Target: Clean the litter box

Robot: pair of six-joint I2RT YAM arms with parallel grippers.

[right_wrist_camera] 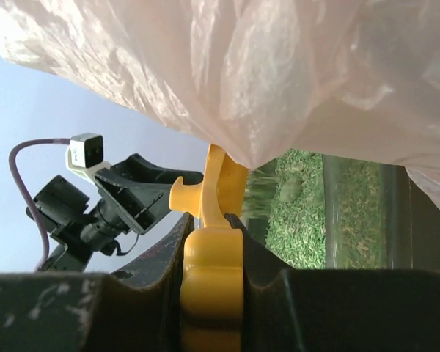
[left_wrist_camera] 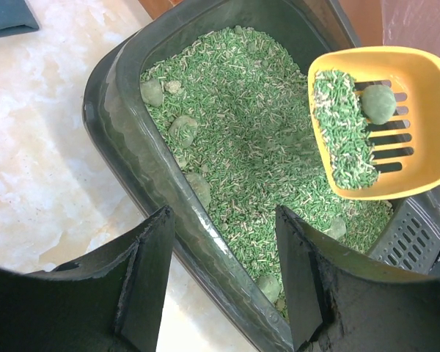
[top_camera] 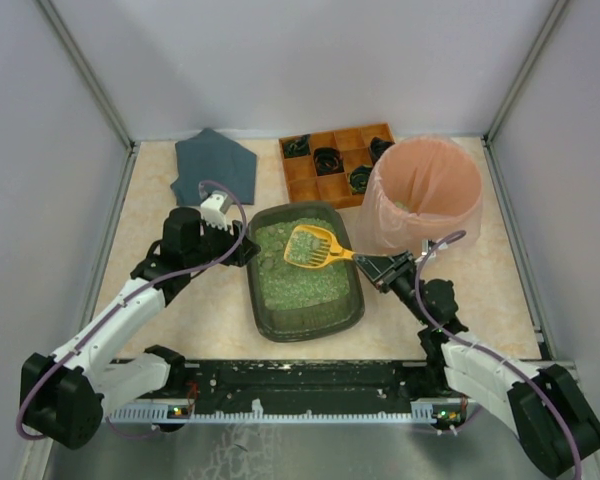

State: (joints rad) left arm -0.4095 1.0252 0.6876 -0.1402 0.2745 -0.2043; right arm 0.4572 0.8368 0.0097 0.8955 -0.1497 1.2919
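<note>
My right gripper (right_wrist_camera: 213,236) is clenched on the handle of the yellow scoop (left_wrist_camera: 385,121). It hangs over the litter box (top_camera: 305,325), mid-table, carrying a clump (left_wrist_camera: 379,103) plus loose pellets. My left gripper (left_wrist_camera: 224,271) is spread wide, straddling the box's left wall without pinching it. Looks like the sift-and-lift step. Next I'd shake out the pellets, keep level, swing right to the pink bin (top_camera: 450,190) nearby, then tip.

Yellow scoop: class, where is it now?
In the top view the scoop sits over the litter box, its handle held by the right gripper, beside the pink bin.
</note>
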